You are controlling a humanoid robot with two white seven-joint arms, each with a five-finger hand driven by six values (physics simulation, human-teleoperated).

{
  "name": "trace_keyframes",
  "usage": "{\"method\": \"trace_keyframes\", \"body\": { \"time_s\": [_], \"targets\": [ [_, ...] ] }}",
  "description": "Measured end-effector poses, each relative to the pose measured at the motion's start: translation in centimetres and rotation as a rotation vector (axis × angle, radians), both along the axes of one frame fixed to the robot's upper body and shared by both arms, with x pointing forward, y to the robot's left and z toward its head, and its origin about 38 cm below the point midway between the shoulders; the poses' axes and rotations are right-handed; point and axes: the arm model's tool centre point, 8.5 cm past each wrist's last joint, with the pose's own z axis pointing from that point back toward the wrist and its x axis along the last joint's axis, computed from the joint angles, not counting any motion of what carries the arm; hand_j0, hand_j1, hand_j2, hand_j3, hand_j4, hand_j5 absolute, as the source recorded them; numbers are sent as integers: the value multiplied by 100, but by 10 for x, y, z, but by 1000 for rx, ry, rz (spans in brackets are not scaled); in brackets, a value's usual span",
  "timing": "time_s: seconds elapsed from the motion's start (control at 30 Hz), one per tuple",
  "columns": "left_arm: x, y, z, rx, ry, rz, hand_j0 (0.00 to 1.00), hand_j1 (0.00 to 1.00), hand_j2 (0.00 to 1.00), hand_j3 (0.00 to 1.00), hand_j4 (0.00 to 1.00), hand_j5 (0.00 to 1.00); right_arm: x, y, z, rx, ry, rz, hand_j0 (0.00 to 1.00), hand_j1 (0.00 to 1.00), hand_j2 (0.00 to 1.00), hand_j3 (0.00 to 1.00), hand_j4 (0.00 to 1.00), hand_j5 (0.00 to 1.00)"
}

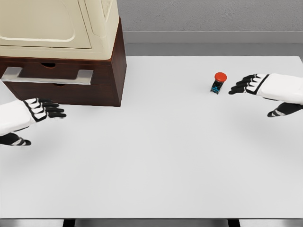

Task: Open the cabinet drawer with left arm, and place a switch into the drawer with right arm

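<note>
Head view only: the dark wood cabinet [71,75] sat in the upper left of the frame on the white tabletop [165,156], its drawer [47,74] closed flush, silver handle [47,75] across the front, and a cream appliance [57,23] parked on top. The left robot hand [40,109] hovered at the left edge just below the drawer, fingers stretched out, holding nothing. The switch [218,82], red button on a small dark base, stood upper right on the tabletop. The right robot hand [251,85] was just beside it, fingers open, not touching.
</note>
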Motion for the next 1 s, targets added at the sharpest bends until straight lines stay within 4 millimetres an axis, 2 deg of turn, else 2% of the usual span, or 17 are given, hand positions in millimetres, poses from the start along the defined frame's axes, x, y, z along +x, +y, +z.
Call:
{"method": "trace_keyframes", "body": {
  "time_s": [0.07,0.2,0.33,0.43,0.5,0.57,0.63,0.7,0.8,0.9,0.97,1.0],
  "targets": [
    [6,-8,9,-27,-36,-15,100,100,100,100,100,100,0,2,-2,5,4,5,100,100,100,100,100,100],
    [12,-26,5,-46,-32,-51,100,100,100,100,100,100,9,7,-5,21,1,5,100,100,100,100,100,100],
    [15,-31,7,-52,-39,-62,100,100,100,100,100,100,31,-15,-25,-21,22,-87,100,100,100,100,100,100],
    [17,-24,20,-75,-46,-36,100,100,100,100,100,100,54,-23,-25,-13,2,-143,100,100,100,100,100,100],
    [17,-17,29,-99,-40,-7,100,100,100,100,100,100,66,-18,-31,5,5,-158,100,100,100,100,100,100],
    [16,-11,37,-115,-35,16,100,100,100,100,100,100,84,-9,-21,30,-25,-163,100,100,100,100,100,100],
    [15,-4,42,-123,-23,38,100,100,100,100,100,100,101,-4,-19,44,-29,-184,100,100,100,100,100,100],
    [13,0,43,-113,16,52,100,100,100,100,100,100,111,-2,-26,45,-13,-204,100,100,100,100,100,100],
    [11,3,42,-98,104,61,100,100,100,100,100,100,129,7,-8,19,-46,-204,100,100,100,100,100,100],
    [10,5,41,-100,164,66,100,100,100,100,100,100,137,16,-11,-29,-37,-192,100,100,100,100,100,100],
    [10,6,42,-108,187,72,100,100,100,100,100,100,145,28,-7,-69,-50,-172,100,100,100,100,100,100],
    [10,7,44,-113,193,75,100,100,100,100,100,100,147,33,-14,-88,-38,-164,100,100,100,100,100,100]
  ]
}}
